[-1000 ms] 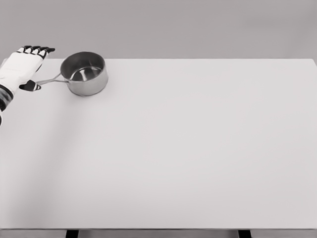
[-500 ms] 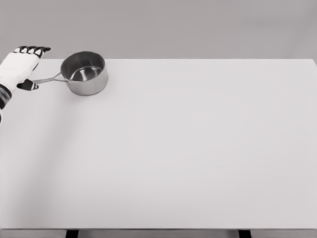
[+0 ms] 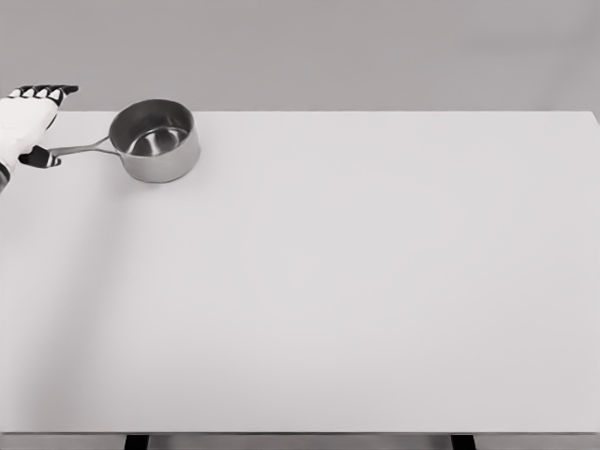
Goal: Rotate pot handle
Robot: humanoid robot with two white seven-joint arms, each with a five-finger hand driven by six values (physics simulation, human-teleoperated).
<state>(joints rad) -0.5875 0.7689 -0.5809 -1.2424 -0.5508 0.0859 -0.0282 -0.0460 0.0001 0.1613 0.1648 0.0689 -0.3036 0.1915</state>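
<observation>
A wide white table stands on dark legs against a grey wall.

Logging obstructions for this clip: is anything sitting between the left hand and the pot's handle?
Nothing visible. The left hand is already at the tip of the pot handle, its thumb beside it; whether it grips cannot be told. Around the pot, the table shows no other object.

Left hand at 9 o'clock edge: wrist and arm cut off by frame, only palm, thumb and dark fingers showing. Handle end meets thumb; whether thumb touches or grips it too small to tell. Counter legs at 6 o'clock cut off by bottom edge. Pot far outer wall hidden behind own rim.
</observation>
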